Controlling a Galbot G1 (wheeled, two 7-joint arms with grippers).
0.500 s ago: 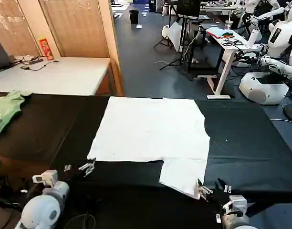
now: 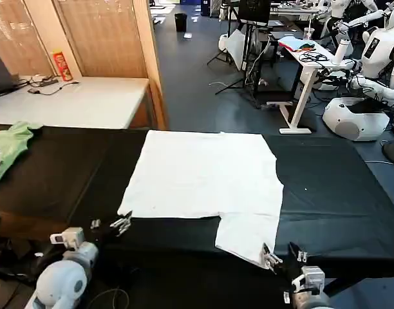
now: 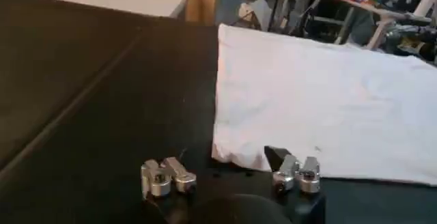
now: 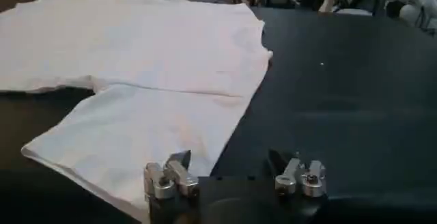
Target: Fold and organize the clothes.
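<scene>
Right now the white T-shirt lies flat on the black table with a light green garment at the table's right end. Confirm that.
Not quite. The white T-shirt lies flat on the black table, but the light green garment sits at the table's left end, as the head view shows.

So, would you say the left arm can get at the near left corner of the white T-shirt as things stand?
Probably yes: the left gripper sits open at the edge of the black table, beside that corner of the T-shirt, with nothing lying between them.
</scene>
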